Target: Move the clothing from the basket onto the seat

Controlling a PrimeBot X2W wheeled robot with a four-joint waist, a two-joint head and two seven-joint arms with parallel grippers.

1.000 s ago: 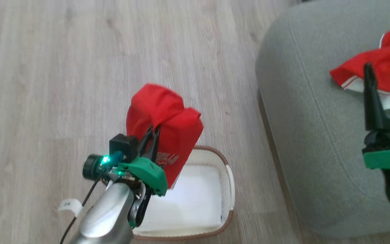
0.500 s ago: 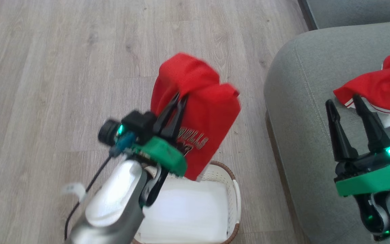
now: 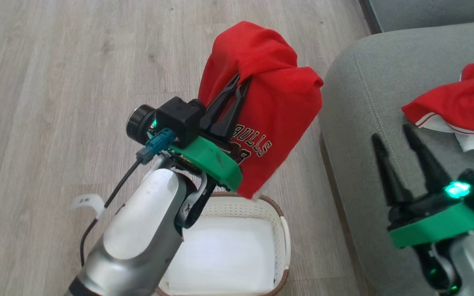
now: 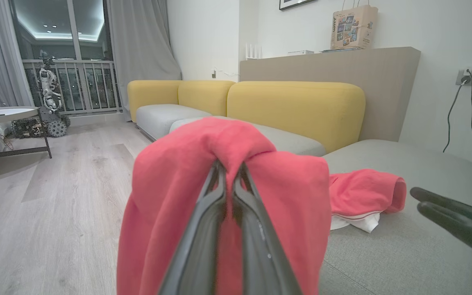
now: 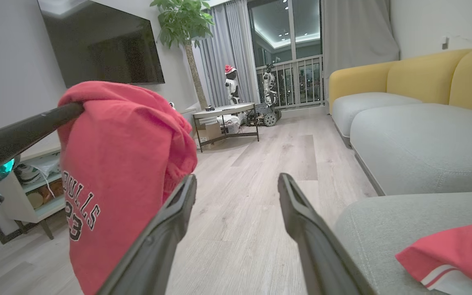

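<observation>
My left gripper (image 3: pixel 242 80) is shut on a red garment printed "BULLS" (image 3: pixel 268 119), which hangs in the air above the basket (image 3: pixel 276 213). The basket is cream-white with a brown rim and sits on the floor below my left arm. In the left wrist view the same garment (image 4: pixel 170 196) drapes over both closed fingers (image 4: pixel 203 229). A second red garment with white trim (image 3: pixel 459 109) lies on the grey-green seat (image 3: pixel 368 102) at the right. My right gripper (image 3: pixel 391 133) is open over the seat's near edge, holding nothing, short of that garment.
Pale wooden floor (image 3: pixel 76 82) lies left of the basket. The wrist views show a yellow-backed sofa (image 4: pixel 297 106), a low table (image 5: pixel 228 112), a wall television (image 5: pixel 100 45) and a plant. A white tag (image 3: pixel 87 202) hangs off my left arm's cable.
My left gripper has lifted the red garment higher above the basket and carried it toward the seat. The head camera has shifted too. My right gripper stays open.
</observation>
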